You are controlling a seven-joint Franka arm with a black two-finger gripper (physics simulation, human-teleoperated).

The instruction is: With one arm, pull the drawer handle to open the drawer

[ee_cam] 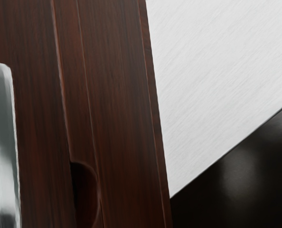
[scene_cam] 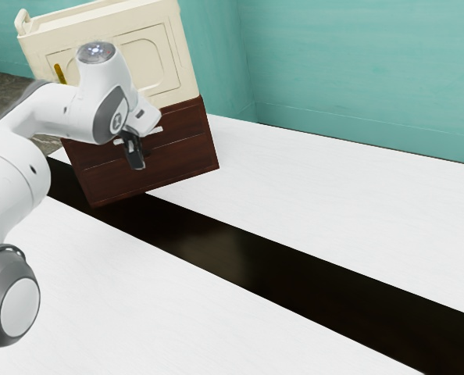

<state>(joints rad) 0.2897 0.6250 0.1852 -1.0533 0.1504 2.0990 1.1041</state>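
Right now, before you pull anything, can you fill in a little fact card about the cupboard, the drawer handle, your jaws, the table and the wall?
Cupboard: cream top, dark brown wooden bottom, yellow piece on the cream part
Drawer handle: silver bar, on the brown front
Drawer: looks shut, its front not pulled out
Jaws: right by the handle, hiding part of it in the exterior view
Table: white, with a black stripe
Wall: blue-green

The metal handle (ee_cam: 3,142) looks glossy, the wooden drawer front (ee_cam: 36,118) finely grained
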